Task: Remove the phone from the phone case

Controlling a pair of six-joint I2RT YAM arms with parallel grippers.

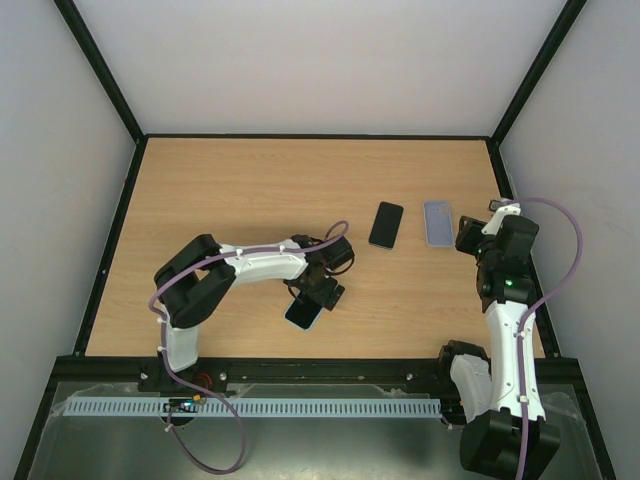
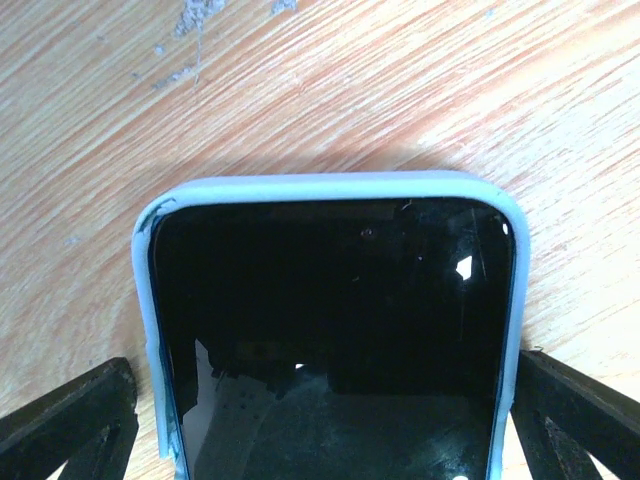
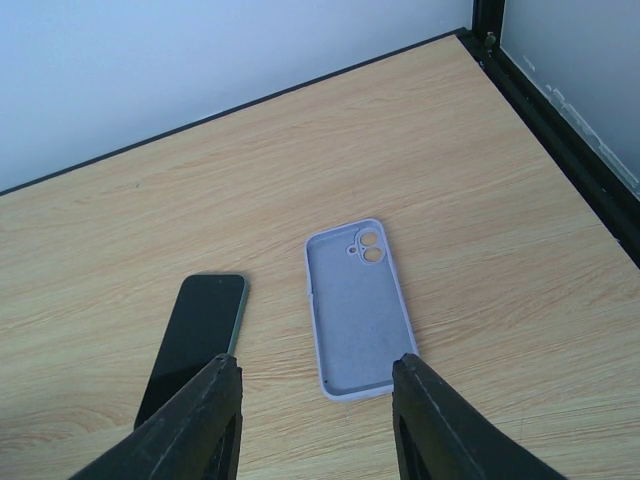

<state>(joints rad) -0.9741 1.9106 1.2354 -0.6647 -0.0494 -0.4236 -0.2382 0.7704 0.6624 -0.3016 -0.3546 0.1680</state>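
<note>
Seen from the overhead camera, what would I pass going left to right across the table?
A phone in a light blue case → bare black phone → empty lilac case → right arm's pincer.

Soft, even light fills the overhead view. The desk (image 1: 250, 180) is bright, and the left arm (image 1: 250, 265) throws only a faint shadow beside it. In the left wrist view the wood turns a warm orange. A pale shadow lies just beyond the cased phone (image 2: 335, 330), and small white glints sit on its black glass. The pincer fingers (image 2: 65, 425) either side of the phone are dark and soft. The right wrist view is crisp and bright.
</note>
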